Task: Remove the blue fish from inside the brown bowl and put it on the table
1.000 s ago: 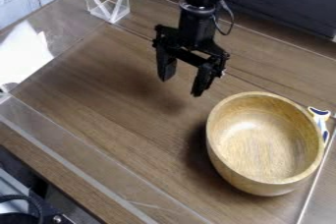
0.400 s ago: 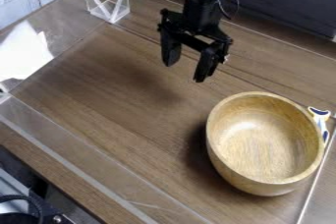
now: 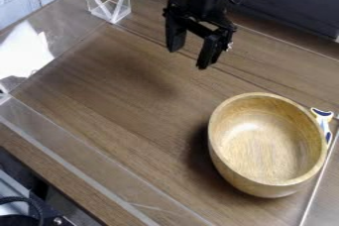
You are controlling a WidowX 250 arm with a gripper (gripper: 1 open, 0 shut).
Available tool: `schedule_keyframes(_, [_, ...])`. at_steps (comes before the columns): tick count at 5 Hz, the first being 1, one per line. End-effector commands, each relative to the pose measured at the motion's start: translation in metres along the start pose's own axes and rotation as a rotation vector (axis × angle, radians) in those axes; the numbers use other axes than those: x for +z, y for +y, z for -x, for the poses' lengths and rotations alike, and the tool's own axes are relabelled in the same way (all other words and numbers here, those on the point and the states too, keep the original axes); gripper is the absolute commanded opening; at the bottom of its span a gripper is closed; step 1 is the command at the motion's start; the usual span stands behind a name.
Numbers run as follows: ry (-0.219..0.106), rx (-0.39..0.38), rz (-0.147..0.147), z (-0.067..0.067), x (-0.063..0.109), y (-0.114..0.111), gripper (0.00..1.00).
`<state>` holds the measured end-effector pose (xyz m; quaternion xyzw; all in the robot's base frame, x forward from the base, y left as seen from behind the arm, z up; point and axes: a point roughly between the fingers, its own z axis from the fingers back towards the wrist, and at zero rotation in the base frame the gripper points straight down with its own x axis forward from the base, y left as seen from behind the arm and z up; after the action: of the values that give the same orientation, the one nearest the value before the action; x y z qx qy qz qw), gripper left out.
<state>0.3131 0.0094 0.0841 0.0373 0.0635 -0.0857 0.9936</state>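
The brown bowl stands on the table at the right front, and its hollow shows only bare wood. A small blue and pale thing peeks in at the right edge, just outside the bowl's rim; I cannot tell whether it is the blue fish. My gripper hangs over the table's back middle, pointing down, up and to the left of the bowl and well apart from it. Its two black fingers stand open with nothing between them.
A clear plastic stand sits at the back left corner. A pale glossy strip runs along the table's front-left edge, with a white sheet beyond it on the left. Dark wood lies between the gripper and the bowl.
The gripper has risen and drifted toward the back of the table, still open and empty. The bowl has not moved.
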Motion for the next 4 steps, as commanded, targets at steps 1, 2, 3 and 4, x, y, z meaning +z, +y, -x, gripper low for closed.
schedule_keyframes(1, [-0.057,0.008,-0.012,0.004,0.015,-0.011,1.0])
schedule_keyframes(2, [-0.069,-0.021,-0.027,-0.011,0.017,-0.011,1.0])
schedule_keyframes(3, [-0.107,-0.07,-0.077,-0.035,0.027,-0.005,1.0])
schedule_keyframes(4, [-0.13,-0.109,-0.107,-0.046,0.028,0.003,1.0])
